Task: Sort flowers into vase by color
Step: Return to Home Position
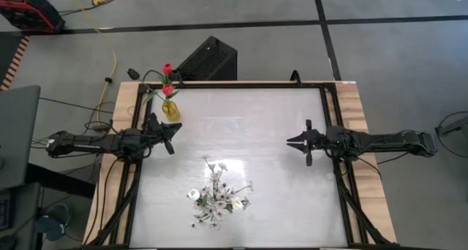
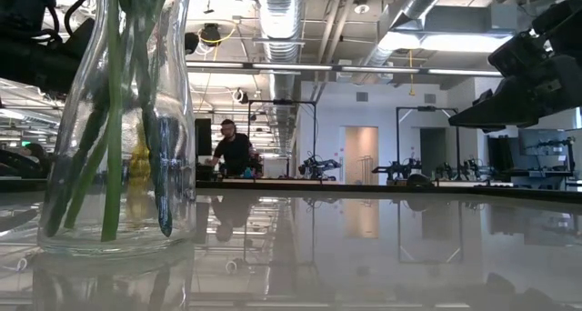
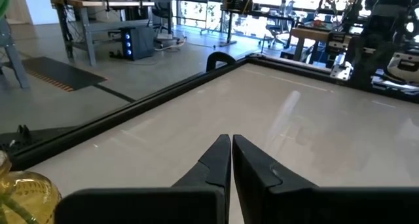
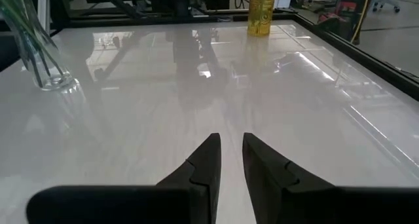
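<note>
Two red tulips stand with their stems in a small yellow vase at the table's far left. White flowers and sprigs of tiny blossoms stand in a clear glass vase near the front edge, their green stems inside the glass. My left gripper is shut and level beside the yellow vase, holding nothing. My right gripper hovers at the right, slightly open, with nothing between its fingers.
A black frame runs around the white tabletop. A black box sits on the floor behind the far edge. Bare tabletop lies between the two grippers. A person stands far back in the room.
</note>
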